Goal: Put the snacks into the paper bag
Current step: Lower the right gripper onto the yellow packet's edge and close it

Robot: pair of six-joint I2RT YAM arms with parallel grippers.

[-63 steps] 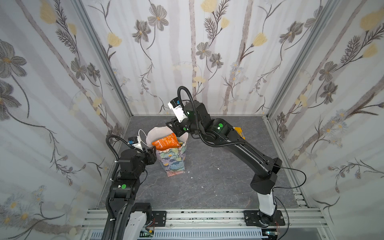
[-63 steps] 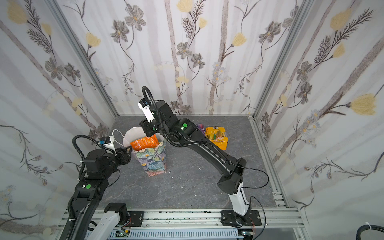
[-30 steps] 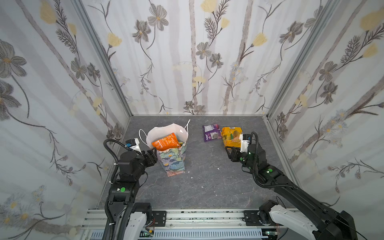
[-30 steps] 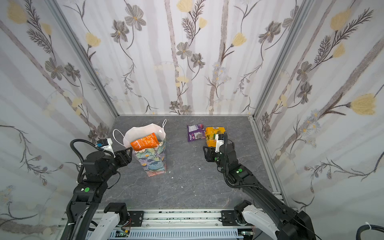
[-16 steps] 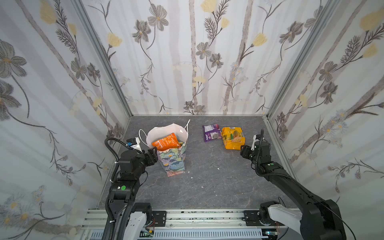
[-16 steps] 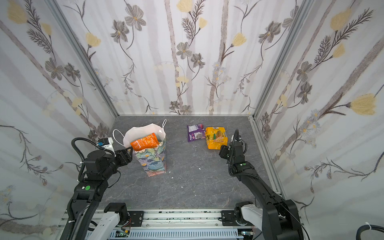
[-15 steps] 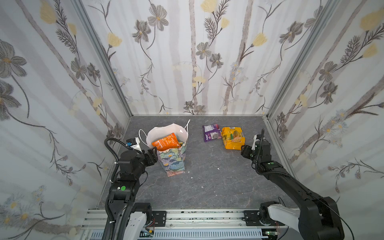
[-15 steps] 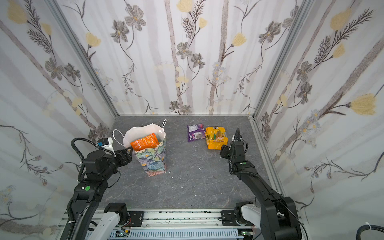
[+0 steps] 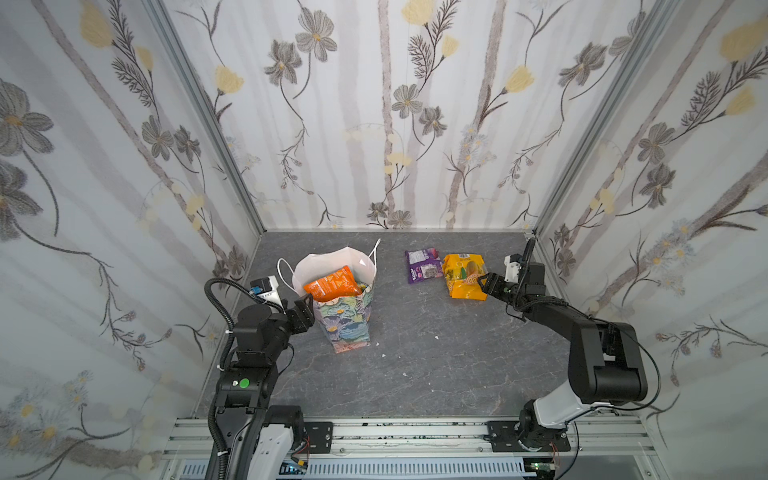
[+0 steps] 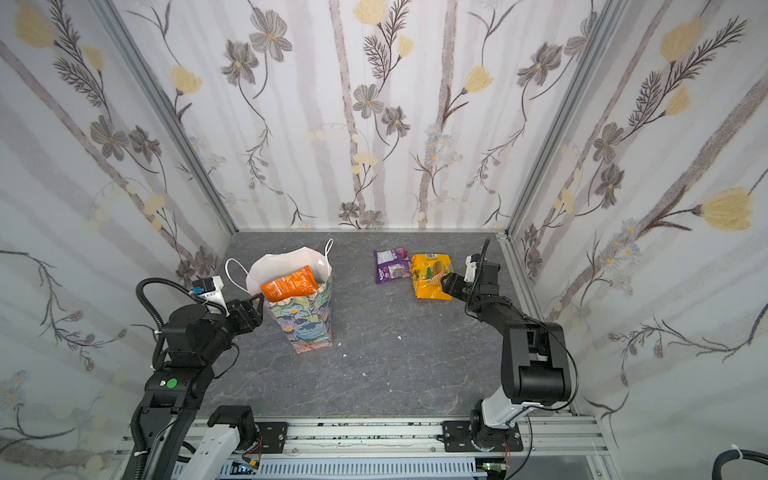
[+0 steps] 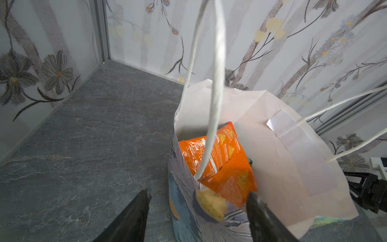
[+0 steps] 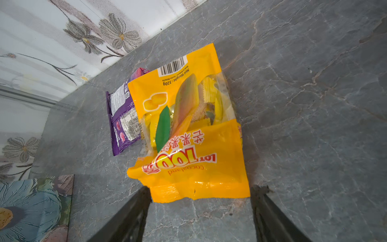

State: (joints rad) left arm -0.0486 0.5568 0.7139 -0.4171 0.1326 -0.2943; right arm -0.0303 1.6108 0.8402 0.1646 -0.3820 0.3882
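Note:
The paper bag (image 9: 347, 324) (image 10: 307, 320) stands upright at the left in both top views. An orange snack packet (image 9: 330, 284) (image 10: 289, 284) (image 11: 226, 165) pokes out of its mouth. A yellow packet (image 9: 464, 276) (image 10: 430, 276) (image 12: 188, 130) and a purple packet (image 9: 423, 266) (image 10: 390, 266) (image 12: 122, 119) lie flat at the back right. My left gripper (image 9: 305, 309) (image 11: 199, 196) is open, its jaws just outside the bag's left rim. My right gripper (image 9: 484, 284) (image 12: 201, 194) is open, with the yellow packet's near edge between its fingertips.
Flowered walls close in on the left, back and right. The right arm lies close to the right wall (image 9: 552, 266). White cord handles (image 11: 211, 83) arch above the bag's mouth. Small crumbs (image 9: 436, 337) dot the grey floor. A metal rail (image 9: 395, 432) runs along the front.
The right arm has left the bag, swung to the right side and come up to the yellow packet, its jaws opening wider. The left gripper has hardly moved.

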